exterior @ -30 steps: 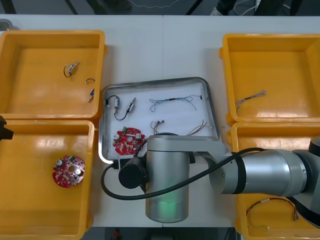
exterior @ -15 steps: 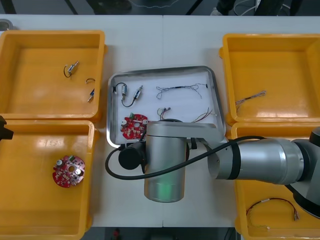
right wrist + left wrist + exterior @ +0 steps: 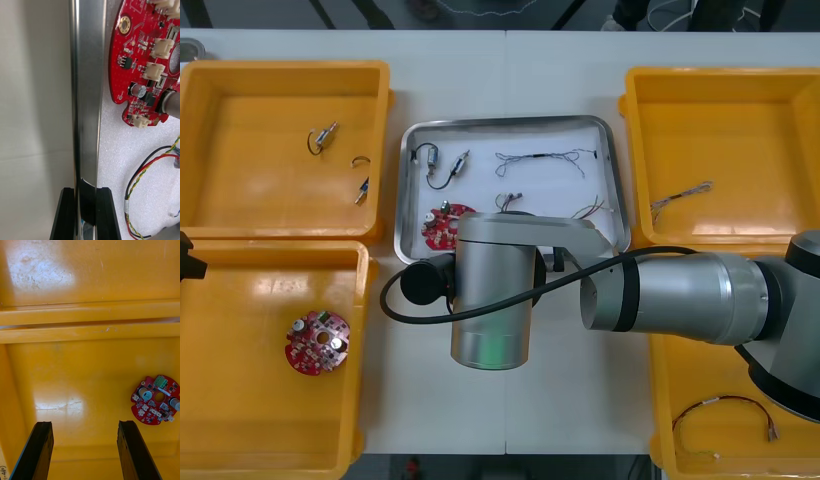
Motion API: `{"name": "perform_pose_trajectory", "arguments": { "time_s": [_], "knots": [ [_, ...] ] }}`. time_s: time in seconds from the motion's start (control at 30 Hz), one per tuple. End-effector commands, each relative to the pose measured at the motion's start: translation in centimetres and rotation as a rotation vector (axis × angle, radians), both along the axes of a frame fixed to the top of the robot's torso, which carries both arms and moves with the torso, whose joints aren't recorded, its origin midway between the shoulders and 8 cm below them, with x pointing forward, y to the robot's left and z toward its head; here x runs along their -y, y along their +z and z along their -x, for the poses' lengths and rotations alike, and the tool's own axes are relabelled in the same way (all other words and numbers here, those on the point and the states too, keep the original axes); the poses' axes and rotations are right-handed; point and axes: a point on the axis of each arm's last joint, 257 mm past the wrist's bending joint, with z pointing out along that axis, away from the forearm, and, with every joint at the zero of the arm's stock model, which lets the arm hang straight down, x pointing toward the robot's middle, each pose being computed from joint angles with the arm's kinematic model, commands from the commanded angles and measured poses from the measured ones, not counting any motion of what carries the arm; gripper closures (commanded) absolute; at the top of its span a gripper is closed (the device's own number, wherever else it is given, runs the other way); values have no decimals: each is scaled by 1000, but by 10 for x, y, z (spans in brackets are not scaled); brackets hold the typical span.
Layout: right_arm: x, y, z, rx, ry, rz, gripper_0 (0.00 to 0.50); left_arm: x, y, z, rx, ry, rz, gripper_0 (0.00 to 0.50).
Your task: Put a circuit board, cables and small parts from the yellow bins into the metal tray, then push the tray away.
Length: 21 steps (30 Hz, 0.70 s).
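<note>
Right wrist view: right pincer (image 3: 85, 193) grips metal tray (image 3: 88, 93) by its rim.

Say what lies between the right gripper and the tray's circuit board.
Right wrist view: bare white floor of the metal tray separates right gripper from circuit board.

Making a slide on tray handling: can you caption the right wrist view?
Right pincer shut on the rim of the metal tray, red circuit board and red-and-yellow cable lying inside.
</note>
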Motion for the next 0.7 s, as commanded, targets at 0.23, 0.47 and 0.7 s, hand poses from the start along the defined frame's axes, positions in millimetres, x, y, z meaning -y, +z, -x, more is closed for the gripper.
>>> {"name": "perform_pose_trajectory", "arguments": {
  "time_s": [0.23,0.47,0.7],
  "knots": [
    [-25,47,-38,103,-17,-40,500,-16,15,6,17,-2,-58,4],
    [-25,63,-61,139,-40,-36,500,-16,15,6,17,-2,-58,2],
    [-26,72,-76,131,-68,-68,500,-16,15,6,17,-2,-58,2]
  ]
}}
